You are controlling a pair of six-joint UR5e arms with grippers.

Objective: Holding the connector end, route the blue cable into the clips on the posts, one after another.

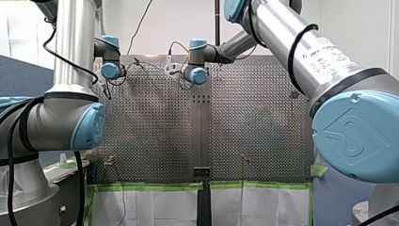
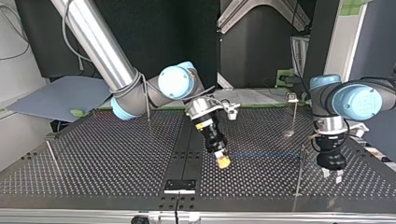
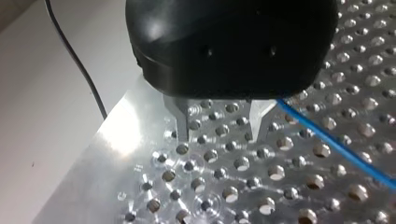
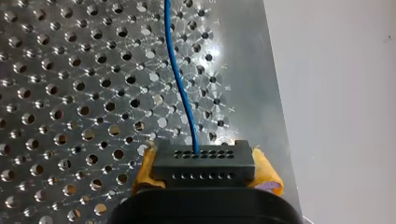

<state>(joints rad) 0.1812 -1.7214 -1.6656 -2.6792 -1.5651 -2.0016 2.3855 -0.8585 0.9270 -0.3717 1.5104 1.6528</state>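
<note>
My right hand clamps the connector of the blue cable; my left hand hangs open, empty, above the desk.

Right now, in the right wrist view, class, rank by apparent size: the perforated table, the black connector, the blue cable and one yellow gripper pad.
1. perforated table
2. black connector, close to the camera
3. blue cable and yellow pad: unranked; one long and thin, one partly hidden
</note>
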